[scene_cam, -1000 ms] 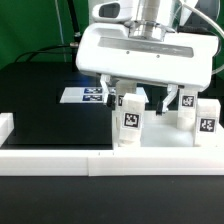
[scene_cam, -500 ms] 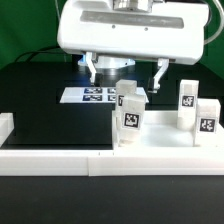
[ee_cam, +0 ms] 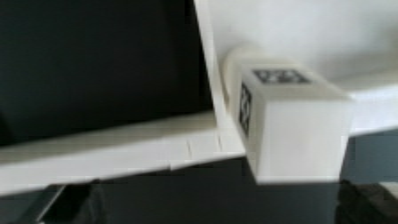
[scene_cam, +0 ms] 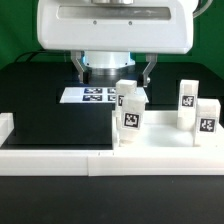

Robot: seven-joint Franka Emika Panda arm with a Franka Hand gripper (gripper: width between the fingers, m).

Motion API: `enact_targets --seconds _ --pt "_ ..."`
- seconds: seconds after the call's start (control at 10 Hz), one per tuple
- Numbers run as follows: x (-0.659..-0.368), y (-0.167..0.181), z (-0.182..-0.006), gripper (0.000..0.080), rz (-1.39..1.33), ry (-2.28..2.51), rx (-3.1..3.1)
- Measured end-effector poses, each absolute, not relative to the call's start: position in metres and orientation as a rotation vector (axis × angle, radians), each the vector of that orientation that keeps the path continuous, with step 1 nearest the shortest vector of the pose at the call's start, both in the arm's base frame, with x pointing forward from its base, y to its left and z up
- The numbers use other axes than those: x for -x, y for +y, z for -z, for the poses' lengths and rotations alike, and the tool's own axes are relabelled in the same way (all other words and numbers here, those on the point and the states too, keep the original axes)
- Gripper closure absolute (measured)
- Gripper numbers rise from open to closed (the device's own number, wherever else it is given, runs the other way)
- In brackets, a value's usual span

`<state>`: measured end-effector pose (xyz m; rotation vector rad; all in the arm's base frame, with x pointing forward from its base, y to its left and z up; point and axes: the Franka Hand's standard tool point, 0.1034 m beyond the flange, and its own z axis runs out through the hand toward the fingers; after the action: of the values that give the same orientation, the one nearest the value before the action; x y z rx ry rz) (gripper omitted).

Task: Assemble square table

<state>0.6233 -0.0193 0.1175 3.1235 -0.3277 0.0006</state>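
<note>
Square table legs (scene_cam: 129, 118) standing upright in a cluster against the long white border rail (scene_cam: 60, 158) at the tabletop's (scene_cam: 40, 110) front edge, tags facing the exterior camera; two more legs (scene_cam: 187, 105) sitting further toward the exterior view's right. Hovering above them, clear of every leg: end effector (scene_cam: 111, 72), fingers spread wide and holding nothing. Lying flat behind, near the tabletop's middle: marker board (scene_cam: 90, 95). Filling the wrist view, one tagged leg (ee_cam: 294, 120) touching the rail.
</note>
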Motion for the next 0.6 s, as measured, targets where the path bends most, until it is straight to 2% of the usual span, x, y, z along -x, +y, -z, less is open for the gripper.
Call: enact_targets --seconds 0.1,0.6 --pt "-0.6253 -0.0172 -0.1165 0.0151 0.098 -0.342 -3.124" --pt "-0.6283 -0.0145 -0.1134 0.0151 0.096 -0.368 -3.123"
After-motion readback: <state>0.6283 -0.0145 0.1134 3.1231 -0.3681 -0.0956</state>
